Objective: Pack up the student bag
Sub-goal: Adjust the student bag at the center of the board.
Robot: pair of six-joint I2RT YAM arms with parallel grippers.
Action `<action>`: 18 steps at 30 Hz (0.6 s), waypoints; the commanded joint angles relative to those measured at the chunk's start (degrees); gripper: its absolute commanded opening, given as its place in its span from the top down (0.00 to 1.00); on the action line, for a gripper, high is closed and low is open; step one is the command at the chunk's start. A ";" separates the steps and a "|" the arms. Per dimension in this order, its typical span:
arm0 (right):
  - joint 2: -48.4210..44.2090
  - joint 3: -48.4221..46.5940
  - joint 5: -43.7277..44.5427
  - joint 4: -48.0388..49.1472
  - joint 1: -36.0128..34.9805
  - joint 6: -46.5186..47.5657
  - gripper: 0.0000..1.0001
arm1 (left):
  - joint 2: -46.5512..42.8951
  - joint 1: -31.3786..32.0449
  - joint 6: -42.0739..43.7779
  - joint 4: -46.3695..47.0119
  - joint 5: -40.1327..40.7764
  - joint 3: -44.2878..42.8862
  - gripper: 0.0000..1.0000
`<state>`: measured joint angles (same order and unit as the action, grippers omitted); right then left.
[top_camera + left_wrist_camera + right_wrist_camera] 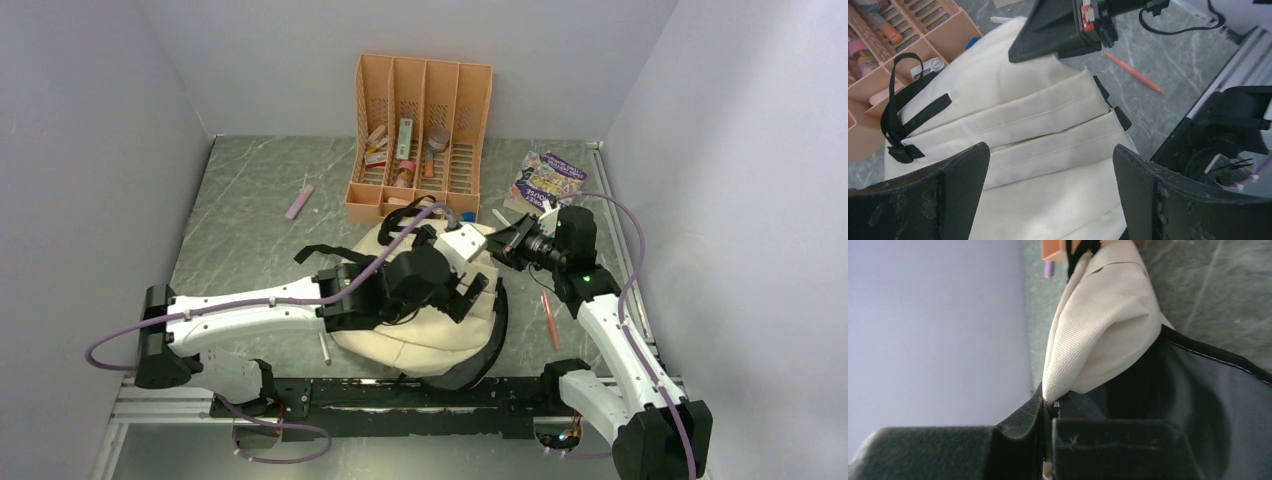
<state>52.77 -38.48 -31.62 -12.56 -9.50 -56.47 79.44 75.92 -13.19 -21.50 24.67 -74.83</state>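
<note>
- I see the student bag (420, 338) on the table (250, 210), one side held up, close to the middle of the near edge.
- The orange organiser (420, 130) stands by the far edge, just behind the bag.
- My left gripper (1050, 165) hangs over the bag, fingers spread wide.
- My right gripper (1050, 410) is pinching the bag's cream cloth.
- An orange pen (549, 320) lies right of the bag.

White arm links (240, 312), black joints (160, 338), lilac cables (89, 352), scuffed black tool fingers (948, 197), green light (585, 277) on right arm (612, 335)

student bag (420, 340) middle hidden under left arm (250, 312), organiser (440, 85) contents too small to tell
</note>
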 commanded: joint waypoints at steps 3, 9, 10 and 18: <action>-0.04 -3.47 -0.55 15.71 0.05 -14.75 1.00 | 6.65 5.61 -3.00 -5.97 14.10 -5.02 0.03; 0.73 -6.41 0.26 15.07 0.09 -17.09 1.00 | 12.38 8.35 -9.26 -8.90 17.87 -7.60 0.03; 0.82 -6.78 0.25 14.83 0.08 -16.94 1.00 | 12.80 8.63 -9.61 -8.95 17.92 -8.02 0.03; 0.22 -6.17 0.64 15.46 0.09 -18.19 1.00 | 18.24 11.95 -15.35 -8.15 23.28 -10.59 0.03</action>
<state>54.15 -42.52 -32.12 -3.90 -9.50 -72.23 95.11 86.28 -24.01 -29.17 42.81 -81.71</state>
